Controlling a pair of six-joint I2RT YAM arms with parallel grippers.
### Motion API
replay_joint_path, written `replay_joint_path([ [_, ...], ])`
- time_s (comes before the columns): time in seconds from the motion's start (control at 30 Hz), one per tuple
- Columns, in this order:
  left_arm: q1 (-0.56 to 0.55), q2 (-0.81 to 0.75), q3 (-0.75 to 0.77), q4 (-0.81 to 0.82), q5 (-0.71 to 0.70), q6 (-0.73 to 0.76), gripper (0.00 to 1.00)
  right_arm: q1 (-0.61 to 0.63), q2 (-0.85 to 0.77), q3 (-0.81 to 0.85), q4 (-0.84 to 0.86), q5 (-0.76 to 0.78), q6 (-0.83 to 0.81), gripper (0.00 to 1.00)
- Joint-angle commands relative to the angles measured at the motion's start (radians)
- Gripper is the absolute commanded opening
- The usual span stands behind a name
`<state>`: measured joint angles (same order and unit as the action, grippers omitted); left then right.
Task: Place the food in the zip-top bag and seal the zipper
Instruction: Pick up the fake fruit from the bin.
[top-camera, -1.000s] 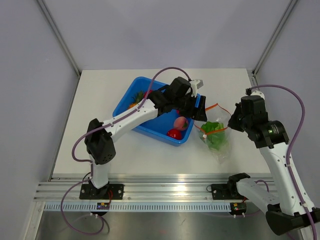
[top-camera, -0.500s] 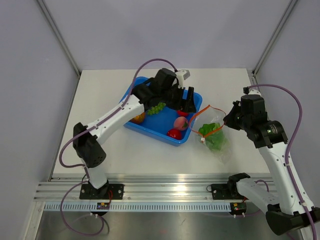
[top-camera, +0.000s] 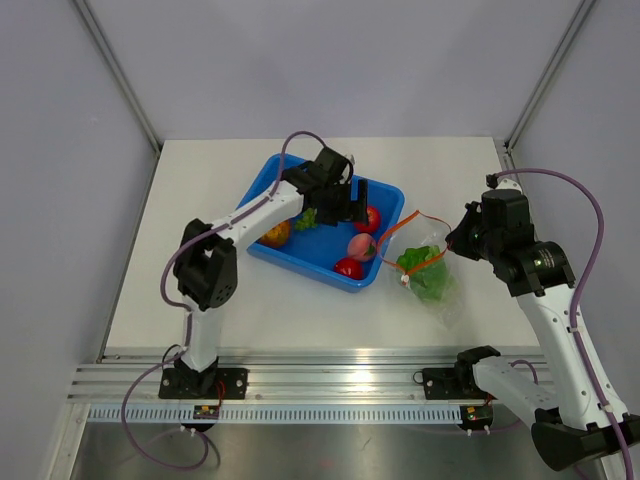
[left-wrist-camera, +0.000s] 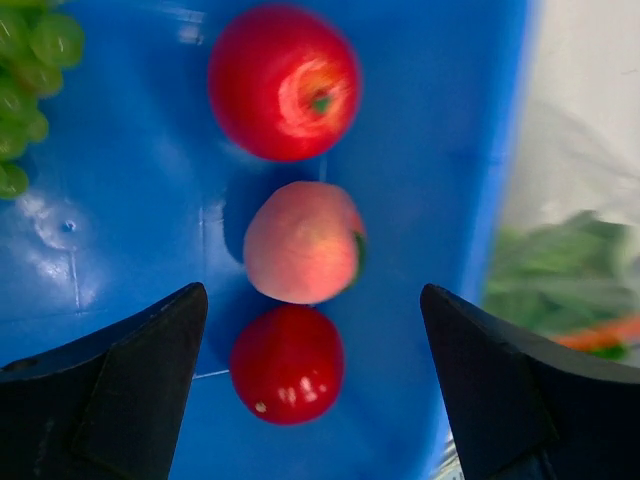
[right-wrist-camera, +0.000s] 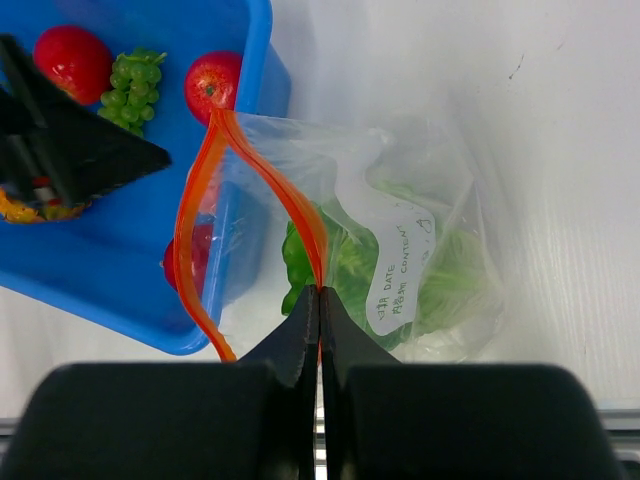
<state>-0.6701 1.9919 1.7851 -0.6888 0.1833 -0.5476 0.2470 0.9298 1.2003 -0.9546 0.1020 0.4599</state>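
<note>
1. Two grippers, two jobs. My left gripper (left-wrist-camera: 310, 295) hangs over the blue rectangular plastic tub (left-wrist-camera: 130, 150), jaws spread wide and holding nothing. The pink toy peach (left-wrist-camera: 303, 243) lies in the tub, squarely between its fingertips.
2. My right gripper (right-wrist-camera: 320, 297) is pinched closed on the thin orange-red zipper strip (right-wrist-camera: 200, 190). It holds the mouth of the clear crinkly zip-top bag (right-wrist-camera: 430, 240) up and open just beside the tub's right end. A green leafy toy cabbage (right-wrist-camera: 340, 265) is already inside the bag.
3. I judge the step in hand to be picking up the peach. I'd descend straight and centred. A small round red toy fruit (left-wrist-camera: 287, 364) sits just beside the peach on one side and a red toy apple (left-wrist-camera: 284, 82) near it on the other. The fingers stand over the two free sides.
4. I'd squeeze gently, since a round toy may squirt out or roll.
5. The right arm should stay steady, so the bag's mouth gapes towards the tub.
6. Green toy grapes (left-wrist-camera: 25, 60) lie in the tub too, clear of the fingers.
7. The tub rests on a plain white table (top-camera: 200, 200). Pale grey walls (top-camera: 320, 60) stand beyond the tub, and an aluminium rail (top-camera: 330, 365) runs along the near edge.
</note>
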Motion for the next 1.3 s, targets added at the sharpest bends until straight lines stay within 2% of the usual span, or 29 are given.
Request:
replay_joint_path([
  [0.0,-0.017,0.051,0.045,-0.020,-0.038,-0.029,0.91,-0.003,-0.014,0.030,0.034,-0.009,0.003,0.00],
  [0.13,-0.025,0.113,0.045,0.008,-0.025,-0.048,0.91,-0.003,-0.011,0.022,0.039,-0.018,0.008,0.00],
  [0.27,-0.031,0.154,0.050,0.031,0.045,-0.051,0.89,-0.003,-0.009,0.015,0.040,-0.021,0.010,0.00],
  [0.67,-0.069,0.225,0.082,-0.003,-0.042,-0.034,0.84,-0.003,-0.011,0.008,0.056,-0.042,0.014,0.00],
  [0.77,-0.069,0.209,0.085,-0.024,-0.064,-0.028,0.65,-0.003,-0.011,0.010,0.054,-0.041,0.014,0.00],
  [0.9,-0.069,0.067,0.059,-0.046,-0.123,-0.018,0.40,-0.003,-0.014,0.012,0.051,-0.036,0.011,0.00],
  [0.93,-0.069,0.035,0.044,-0.045,-0.136,-0.012,0.36,-0.003,-0.016,0.008,0.051,-0.039,0.011,0.00],
  [1.03,-0.060,-0.097,-0.012,-0.037,-0.166,-0.020,0.34,-0.003,-0.014,0.002,0.050,-0.033,0.019,0.00],
  [1.17,-0.055,-0.208,-0.033,-0.037,-0.179,-0.014,0.12,-0.003,-0.011,-0.001,0.059,-0.047,0.025,0.00],
  [1.27,-0.068,-0.229,0.031,-0.064,-0.125,0.000,0.01,-0.003,-0.011,0.004,0.060,-0.054,0.025,0.00],
])
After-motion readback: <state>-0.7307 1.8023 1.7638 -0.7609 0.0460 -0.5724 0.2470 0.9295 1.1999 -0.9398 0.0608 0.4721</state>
